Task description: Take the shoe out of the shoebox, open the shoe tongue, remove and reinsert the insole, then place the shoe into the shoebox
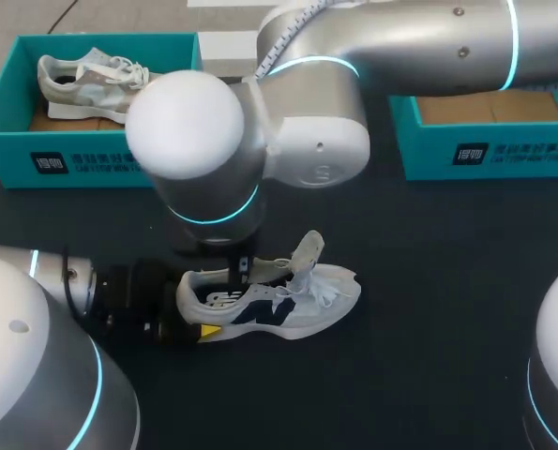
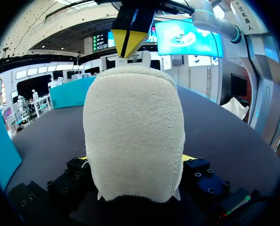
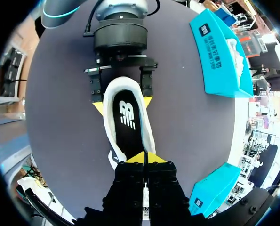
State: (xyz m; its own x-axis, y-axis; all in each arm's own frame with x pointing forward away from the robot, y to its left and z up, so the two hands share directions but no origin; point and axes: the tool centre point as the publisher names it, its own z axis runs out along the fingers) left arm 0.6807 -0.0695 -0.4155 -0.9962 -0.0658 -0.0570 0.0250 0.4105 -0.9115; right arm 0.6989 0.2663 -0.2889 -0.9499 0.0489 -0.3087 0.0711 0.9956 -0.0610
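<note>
The dark desk (image 1: 447,281) carries two boxes: the left shoebox (image 1: 16,103) holds a second shoe (image 1: 86,84), and the right shoebox (image 1: 504,155) shows only cardboard (image 1: 490,106). The shoe (image 1: 279,305) lies on the desk in front of them, lengthwise left to right, heel toward the left arm. The left tool (image 3: 122,102) clamps that heel from both sides. The right tool (image 3: 144,158), tips pressed together, hangs directly over the exposed insole (image 3: 128,122), so it looks best placed to lift it.

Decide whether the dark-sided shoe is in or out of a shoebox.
Out. The shoe stands on the black table, clear of the left shoebox and the right shoebox; the left hand grips its heel.
</note>
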